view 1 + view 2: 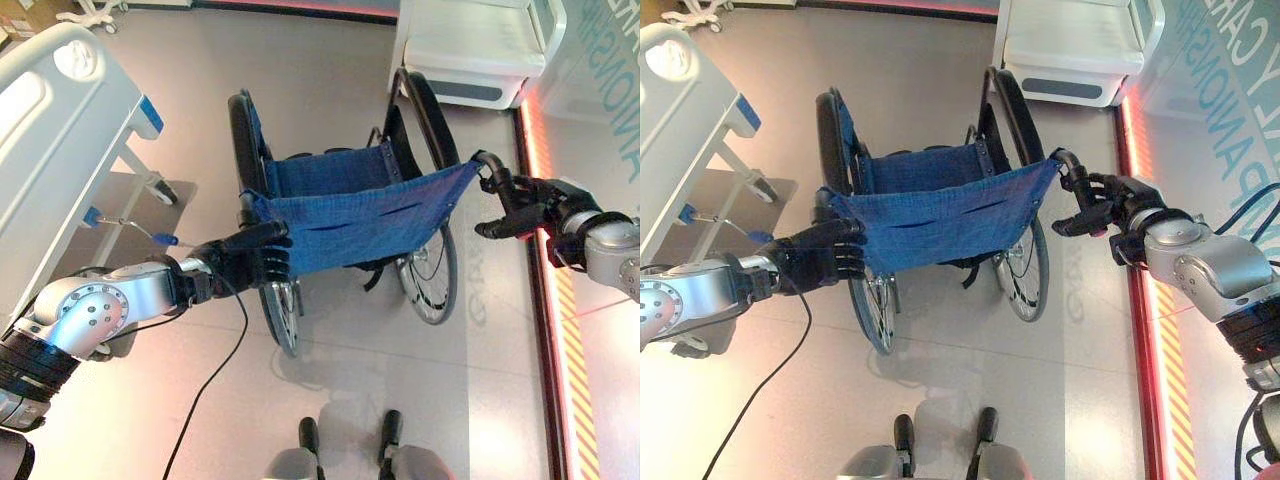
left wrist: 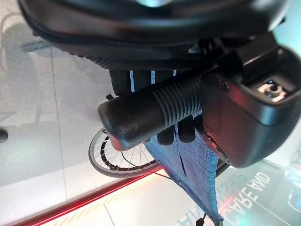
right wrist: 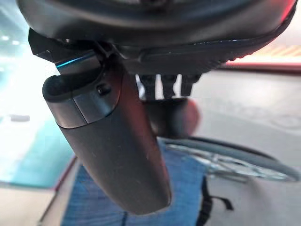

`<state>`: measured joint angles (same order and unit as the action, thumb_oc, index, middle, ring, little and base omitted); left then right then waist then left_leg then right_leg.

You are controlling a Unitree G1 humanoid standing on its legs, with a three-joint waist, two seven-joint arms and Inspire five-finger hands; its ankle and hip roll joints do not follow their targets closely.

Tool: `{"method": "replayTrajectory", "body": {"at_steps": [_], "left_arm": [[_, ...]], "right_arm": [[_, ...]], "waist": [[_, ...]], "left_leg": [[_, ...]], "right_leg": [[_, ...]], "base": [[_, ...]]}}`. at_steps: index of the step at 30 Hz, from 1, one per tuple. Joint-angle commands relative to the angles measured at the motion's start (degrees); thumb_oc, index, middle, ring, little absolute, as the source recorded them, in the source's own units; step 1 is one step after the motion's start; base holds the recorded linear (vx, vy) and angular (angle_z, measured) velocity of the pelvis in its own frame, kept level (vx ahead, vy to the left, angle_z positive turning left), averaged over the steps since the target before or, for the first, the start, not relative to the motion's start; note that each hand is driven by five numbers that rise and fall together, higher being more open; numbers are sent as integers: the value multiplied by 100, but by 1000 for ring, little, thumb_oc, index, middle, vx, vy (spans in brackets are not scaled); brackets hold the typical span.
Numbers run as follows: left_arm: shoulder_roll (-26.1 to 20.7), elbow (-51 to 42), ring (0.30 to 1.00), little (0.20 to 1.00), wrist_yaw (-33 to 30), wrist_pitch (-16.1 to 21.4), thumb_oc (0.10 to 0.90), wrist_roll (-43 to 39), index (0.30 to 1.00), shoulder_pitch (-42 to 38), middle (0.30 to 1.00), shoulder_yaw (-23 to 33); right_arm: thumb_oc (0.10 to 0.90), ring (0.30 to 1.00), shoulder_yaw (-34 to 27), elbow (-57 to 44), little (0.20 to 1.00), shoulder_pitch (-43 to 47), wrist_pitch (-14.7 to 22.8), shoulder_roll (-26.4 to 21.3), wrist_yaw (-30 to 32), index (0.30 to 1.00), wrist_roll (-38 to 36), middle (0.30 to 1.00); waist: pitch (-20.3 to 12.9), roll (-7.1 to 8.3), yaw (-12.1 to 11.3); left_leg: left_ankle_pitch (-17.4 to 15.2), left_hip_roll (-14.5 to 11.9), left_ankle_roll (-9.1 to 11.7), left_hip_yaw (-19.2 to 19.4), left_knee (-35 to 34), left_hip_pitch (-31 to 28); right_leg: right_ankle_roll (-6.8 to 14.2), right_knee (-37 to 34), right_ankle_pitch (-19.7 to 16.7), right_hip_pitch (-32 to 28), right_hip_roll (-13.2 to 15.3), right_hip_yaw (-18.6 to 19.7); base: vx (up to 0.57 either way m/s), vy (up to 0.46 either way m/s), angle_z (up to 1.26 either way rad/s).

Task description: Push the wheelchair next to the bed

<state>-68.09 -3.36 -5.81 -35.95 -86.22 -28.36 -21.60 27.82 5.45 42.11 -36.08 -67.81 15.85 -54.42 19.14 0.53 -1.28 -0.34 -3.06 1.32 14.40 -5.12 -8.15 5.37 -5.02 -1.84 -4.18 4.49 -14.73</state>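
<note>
The wheelchair (image 1: pixel 350 215) stands in the middle of the floor, with a blue cloth back and seat and large black wheels. I am behind it. My left hand (image 1: pixel 245 262) is curled round its left push handle; in the left wrist view the ribbed black grip (image 2: pixel 155 110) lies between the fingers (image 2: pixel 183 133) and the palm. My right hand (image 1: pixel 540 210) is open at the right push handle (image 1: pixel 490 165), whose dark end (image 3: pixel 171 117) shows behind the thumb (image 3: pixel 122 150). The white bed (image 1: pixel 60 130) runs along the left, a short gap from the wheelchair's left wheel.
A white cabinet-like unit (image 1: pixel 470 50) stands against the far wall, just beyond the wheelchair's right wheel. A red-lit strip (image 1: pixel 548 300) borders the floor on the right. The bed's castor and frame (image 1: pixel 155 190) jut out towards the wheelchair. Open grey floor lies ahead between bed and unit.
</note>
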Motion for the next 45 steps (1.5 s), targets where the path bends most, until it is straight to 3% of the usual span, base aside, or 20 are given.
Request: {"method": "replayTrajectory", "body": {"at_steps": [1, 6, 13, 24, 30, 31, 32, 45], "left_arm": [[159, -21, 300, 300, 149, 728, 400, -53, 300, -1052, 300, 153], [190, 56, 300, 300, 185, 744, 400, -23, 300, -1145, 300, 88], [242, 190, 300, 300, 229, 701, 400, -35, 300, -1313, 300, -34], [347, 395, 300, 300, 361, 577, 400, 6, 300, -1524, 300, -157], [438, 567, 300, 300, 422, 568, 400, 49, 300, -1694, 300, -291], [457, 590, 300, 300, 429, 565, 400, 61, 300, -1714, 300, -305], [480, 607, 300, 300, 411, 549, 400, 61, 300, -1760, 300, -324], [526, 600, 300, 300, 350, 564, 400, 58, 300, -1802, 300, -327]], "right_arm": [[800, 900, 58, 82, 900, 399, 301, -98, 121, 900, 286, 900], [800, 900, 115, 280, 900, 515, 443, -12, 325, 900, 235, 900], [800, 900, 166, 561, 900, 835, 952, 107, 712, 900, -83, 900], [800, 900, 553, 794, 900, 1489, 1053, 284, 793, 900, -35, 900], [800, 900, 795, 1054, 900, 1857, 755, 366, 833, 900, -54, 900], [740, 811, 827, 1094, 811, 1887, 701, 376, 795, 811, -47, 811], [400, 300, 890, 1161, 300, 1942, 633, 394, 759, 300, -55, 300], [400, 300, 1017, 1386, 300, 1925, 426, 440, 467, 300, 116, 300]], "waist": [[-399, 181, 28], [-339, 177, 17], [-320, 174, -15], [-302, 170, -92], [-294, 179, -109], [-294, 183, -110], [-296, 186, -115], [-220, 193, -134]], "left_leg": [[76, 129, -46, 42, 193, 348], [76, 135, -53, 13, 218, 378], [50, 152, -61, -41, 280, 401], [31, 179, -79, -114, 326, 427], [25, 178, -88, -114, 355, 439], [24, 177, -89, -112, 360, 442], [30, 174, -89, -107, 355, 443], [48, 164, -81, -136, 396, 493]], "right_leg": [[146, 215, -88, 28, 49, -92], [142, 253, -94, 70, 53, -81], [133, 303, -83, 79, 51, -89], [106, 331, -64, 82, 40, -89], [98, 356, -63, 93, 36, -93], [96, 359, -61, 94, 36, -96], [91, 360, -61, 97, 34, -100], [75, 404, -62, 136, 42, -110]], "base": [[0, 0, 0], [0, 0, 0], [0, 0, 0], [0, 0, 0], [0, 0, 0], [0, 0, 0], [0, 0, 0], [-2, -1, 1]]}}
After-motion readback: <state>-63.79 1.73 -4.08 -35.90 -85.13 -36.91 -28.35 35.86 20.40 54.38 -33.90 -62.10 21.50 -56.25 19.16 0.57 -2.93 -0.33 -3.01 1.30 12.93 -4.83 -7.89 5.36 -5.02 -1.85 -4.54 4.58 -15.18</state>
